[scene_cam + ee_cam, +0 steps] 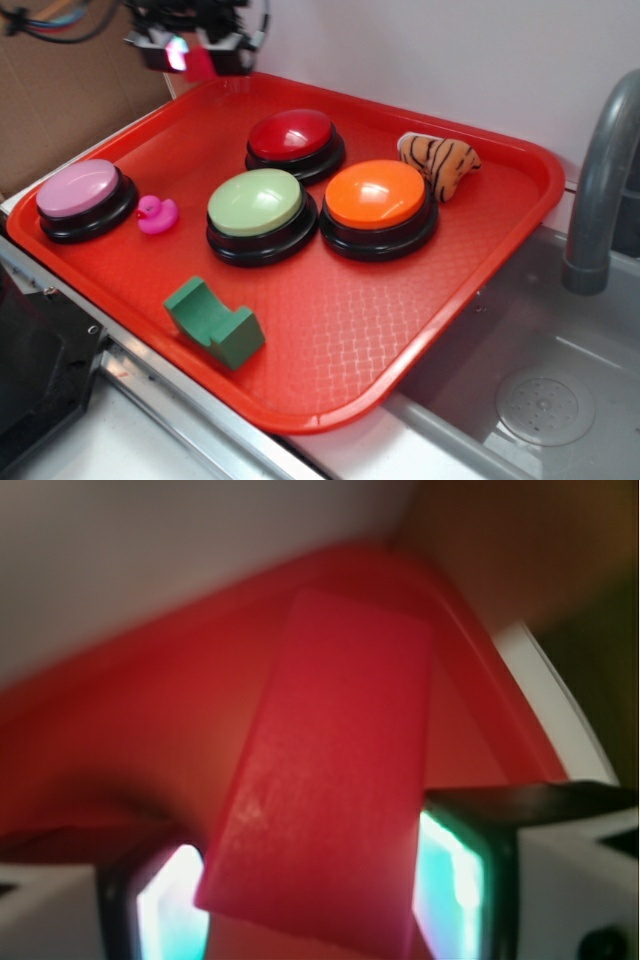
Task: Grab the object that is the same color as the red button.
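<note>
The small dark-red block (330, 780) is matte and slab-sided, wider at one end than the other, and fills the middle of the wrist view. The gripper (200, 55) is clamped on it, one finger (165, 905) pressing each side, and holds it in the air above the far corner of the red tray (470, 300). On the tray sit the red button (292, 135), an orange button (376, 195), a pale green button (256, 203) and a pink button (78, 188), all well apart from the block. A pink rubber duck (157, 213), a green notched block (212, 322) and a striped plush toy (440, 160) lie among them. A grey faucet (600, 180) rises beside the tray.
</note>
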